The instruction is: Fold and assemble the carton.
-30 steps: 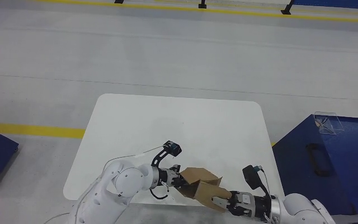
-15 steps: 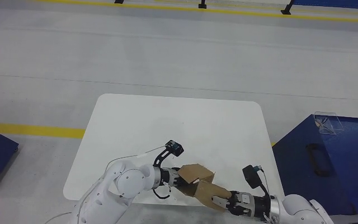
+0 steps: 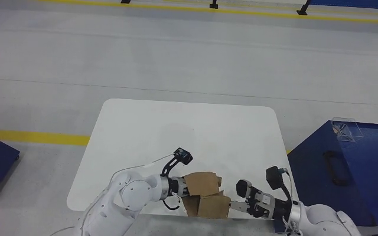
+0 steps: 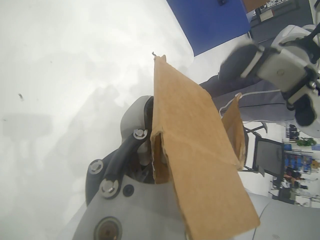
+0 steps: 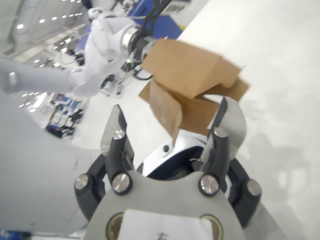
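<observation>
Currently the brown corrugated carton (image 3: 204, 194) is being held half-formed in the air above the near edge of the white tabletop (image 3: 177, 130), its upper panel (image 5: 190, 66) lying flat while a lower flap (image 5: 163, 103) is dangling loose and unfolded. The left end effector (image 3: 183, 189) is pinching one wall of the carton at the end nearest its wrist and appears to be carrying it. The right end effector (image 5: 171, 107) is standing spread just beside the opposite end, with the loose flap lying beyond its fingertips (image 5: 117, 126); whether either finger is touching the board, I cannot tell. Judgement: the carton is behaving as a light, thin-walled piece, stiff across each panel but hinging freely at the creases. Its edges are looking frayed, so a hard squeeze is risking a crush or tear. The best hold is looking like a flat pinch on a panel close to a crease, since a free flap tip is likely bending away. The dry board is probably offering fair grip.
</observation>
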`<state>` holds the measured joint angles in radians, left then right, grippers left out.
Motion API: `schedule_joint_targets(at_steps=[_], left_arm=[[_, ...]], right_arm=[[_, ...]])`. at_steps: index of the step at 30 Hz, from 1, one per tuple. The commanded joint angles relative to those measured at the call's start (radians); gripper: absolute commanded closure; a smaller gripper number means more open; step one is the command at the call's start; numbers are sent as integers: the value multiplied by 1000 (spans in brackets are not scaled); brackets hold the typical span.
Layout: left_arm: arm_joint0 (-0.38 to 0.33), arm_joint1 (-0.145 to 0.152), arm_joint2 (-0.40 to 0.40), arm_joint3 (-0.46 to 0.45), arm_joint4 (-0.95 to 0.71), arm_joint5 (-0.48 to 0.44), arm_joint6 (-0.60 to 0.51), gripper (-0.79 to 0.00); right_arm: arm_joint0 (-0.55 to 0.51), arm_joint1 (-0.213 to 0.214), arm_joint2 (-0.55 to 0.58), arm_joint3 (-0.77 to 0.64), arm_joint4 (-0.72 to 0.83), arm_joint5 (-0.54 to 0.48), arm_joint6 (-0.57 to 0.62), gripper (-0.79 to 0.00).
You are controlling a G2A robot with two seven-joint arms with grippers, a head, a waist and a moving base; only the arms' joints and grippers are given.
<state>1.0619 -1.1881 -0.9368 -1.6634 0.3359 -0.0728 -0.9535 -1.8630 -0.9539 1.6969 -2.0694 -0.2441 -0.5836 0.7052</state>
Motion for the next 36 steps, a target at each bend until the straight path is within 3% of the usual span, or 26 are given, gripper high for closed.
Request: schedule_joint_targets(at_steps=[1, 5, 7, 15, 19, 23, 28, 36], left_arm=[[-35, -11, 7, 72, -237, 44, -45, 0], [-107, -42, 40, 222, -477, 127, -99, 0], [-148, -66, 79, 301, -686, 189, -247, 0], [-148, -66, 79, 301, -686, 189, -247, 0], [-127, -78, 76, 310, -853, 272, -237, 0], [-157, -104, 93, 406, -1029, 374, -223, 0], [-205, -140, 131, 528, -1189, 445, -247, 0], [-256, -164, 193, 575, -1098, 358, -222, 0]], right_arm=[[-56, -3, 60, -10, -75, 14, -106, -785], [-163, -15, 135, -48, -158, 59, -263, -785], [-195, -15, 128, -74, -231, 29, -239, -785], [-198, -15, 120, -81, -250, 27, -234, -785], [-181, -16, 118, -73, -286, 79, -232, -785], [-159, -19, 115, -56, -273, 151, -252, -785], [-125, -18, 124, -27, -238, 142, -226, -785], [-56, -26, 83, 25, -168, 215, -266, -785]])
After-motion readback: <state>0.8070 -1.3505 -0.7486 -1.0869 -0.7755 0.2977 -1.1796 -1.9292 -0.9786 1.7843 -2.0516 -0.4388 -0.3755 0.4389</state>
